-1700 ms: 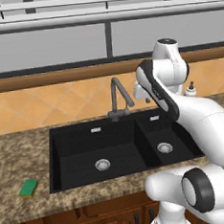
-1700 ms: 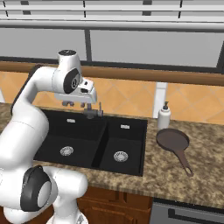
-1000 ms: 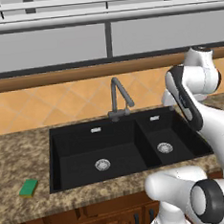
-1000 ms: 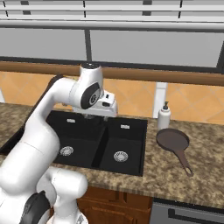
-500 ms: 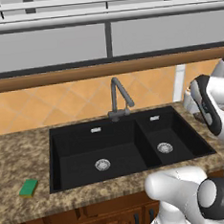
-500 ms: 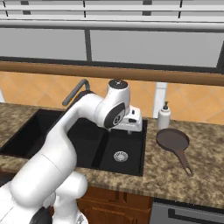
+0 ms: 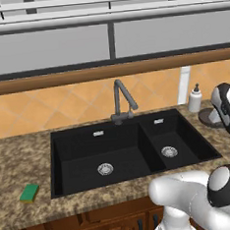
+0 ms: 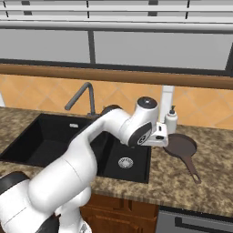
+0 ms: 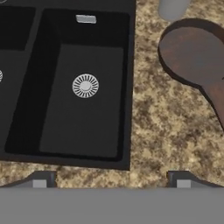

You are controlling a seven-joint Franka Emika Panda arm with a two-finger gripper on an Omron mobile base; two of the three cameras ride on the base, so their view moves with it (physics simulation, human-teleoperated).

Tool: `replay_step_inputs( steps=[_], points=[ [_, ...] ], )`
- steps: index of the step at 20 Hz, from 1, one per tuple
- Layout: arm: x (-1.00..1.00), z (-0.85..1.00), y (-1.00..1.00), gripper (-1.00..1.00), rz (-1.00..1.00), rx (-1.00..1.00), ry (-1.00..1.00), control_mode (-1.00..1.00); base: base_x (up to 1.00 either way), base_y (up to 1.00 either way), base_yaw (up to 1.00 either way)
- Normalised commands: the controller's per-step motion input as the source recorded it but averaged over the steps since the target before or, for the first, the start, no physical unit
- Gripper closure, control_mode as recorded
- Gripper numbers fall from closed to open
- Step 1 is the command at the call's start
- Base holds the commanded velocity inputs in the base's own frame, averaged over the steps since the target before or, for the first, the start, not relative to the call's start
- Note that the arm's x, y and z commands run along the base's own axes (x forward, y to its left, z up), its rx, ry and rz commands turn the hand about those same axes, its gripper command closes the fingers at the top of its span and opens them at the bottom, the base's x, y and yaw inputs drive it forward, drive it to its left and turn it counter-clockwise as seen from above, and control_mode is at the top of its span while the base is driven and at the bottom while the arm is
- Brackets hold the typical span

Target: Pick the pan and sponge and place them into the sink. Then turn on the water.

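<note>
The dark brown pan lies on the counter right of the sink, its thin handle pointing toward the front edge. In the hand view the pan is at the upper right and the narrow basin's silver drain is left of centre. My gripper is open, fingertips wide apart with nothing between them, above the counter strip between that basin and the pan. From the right base view the gripper hangs just left of the pan. The green sponge rests left of the sink. Water is out of view.
A dark gooseneck faucet stands behind the sink's divider. A white soap bottle stands against the tiled wall just behind the pan. The granite counter's front edge runs close below the pan handle.
The arm has swung right, from above the faucet and sink to over the counter beside the pan. The gripper has stayed open. Pan and sponge have not moved.
</note>
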Motion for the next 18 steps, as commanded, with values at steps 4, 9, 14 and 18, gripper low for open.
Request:
replay_step_inputs(
  steps=[4, 9, 14, 18],
  points=[
    [0.03, -0.14, -0.66, -1.00, 0.09, -0.03, 0.00, -1.00, 0.00, 0.00, 0.00],
    [0.00, -0.24, -0.76, -1.00, 0.05, -0.02, 0.00, -1.00, 0.00, 0.00, 0.00],
    [0.02, -0.31, -0.60, -1.00, 0.00, 0.00, 0.00, -1.00, 0.00, 0.00, 0.00],
    [0.05, -0.30, -0.56, -1.00, 0.00, 0.00, 0.00, -1.00, 0.00, 0.00, 0.00]
  ],
)
